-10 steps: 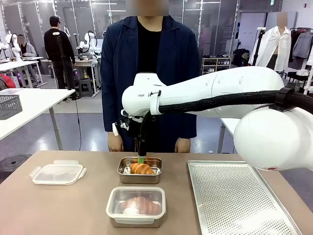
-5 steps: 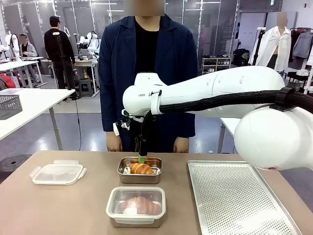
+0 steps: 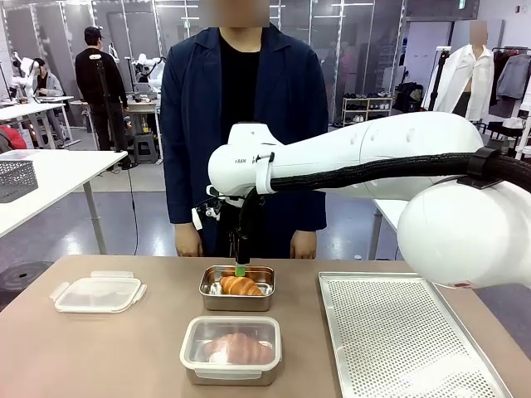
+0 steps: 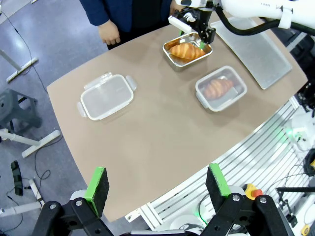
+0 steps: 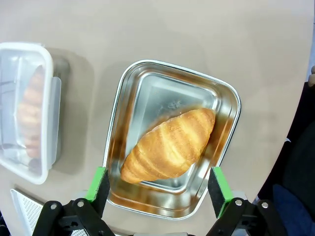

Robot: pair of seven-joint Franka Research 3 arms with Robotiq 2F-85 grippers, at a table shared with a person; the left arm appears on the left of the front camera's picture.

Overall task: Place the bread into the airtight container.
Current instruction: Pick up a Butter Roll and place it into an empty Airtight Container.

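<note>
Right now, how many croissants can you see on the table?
2. One croissant lies in the open metal container at the far side, under the right tool. The other croissant sits in the lidded container nearer the robot. None looks hidden.

Small dark print on the white right arm [image 3: 249, 162], near the wrist joint: first letters look like "FRAN", rest unclear. No other lettering legible on containers, tray or surface.

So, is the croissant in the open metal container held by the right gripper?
No, the croissant lies free in the metal container, below the right gripper's open fingers.
</note>
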